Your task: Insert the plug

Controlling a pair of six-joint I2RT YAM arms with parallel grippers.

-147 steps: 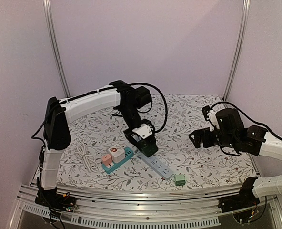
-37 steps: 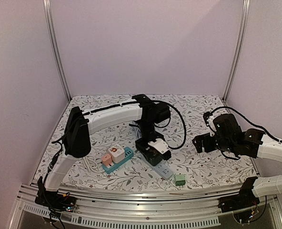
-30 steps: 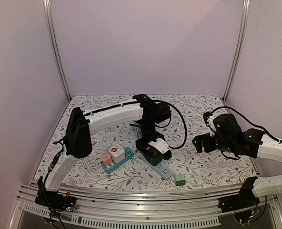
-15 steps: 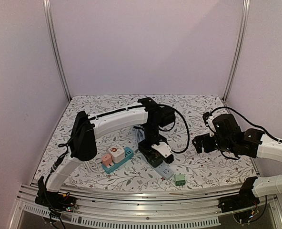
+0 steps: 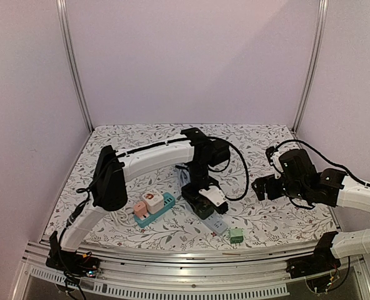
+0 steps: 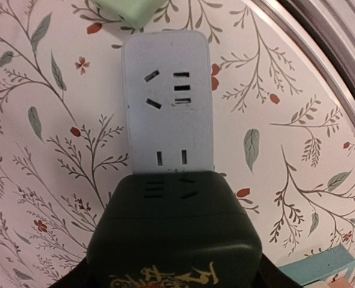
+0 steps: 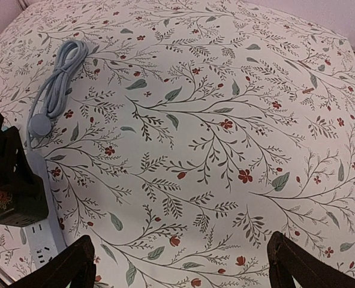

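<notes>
The fingers of my left gripper [image 5: 202,205] are clamped on the dark green, boxy plastic plug [image 6: 174,234], one on each side of it. A few seconds ago this arm was bent further back and the plug was over the far end of the pale blue-grey plastic power strip [image 6: 165,102]. Since then I have lowered it onto the strip, and in the last half second it has hardly moved at all.

That tells me the lowering part is done. The plug now sits right on top of the strip, between my left fingers. Just past the fingertips I see two free holes, and more free holes beyond them. I cannot see the pins under the plug, so I cannot tell if they are all the way in. I think letting go is what comes next.

A small light green cube [image 6: 126,9] lies just past the end of the strip.

The fingers [image 7: 75,264] of my right gripper [image 7: 186,267] are spread wide and hold nothing. They hang over the flowered tablecloth [image 7: 225,120], well apart from the plug, same as before.
</notes>
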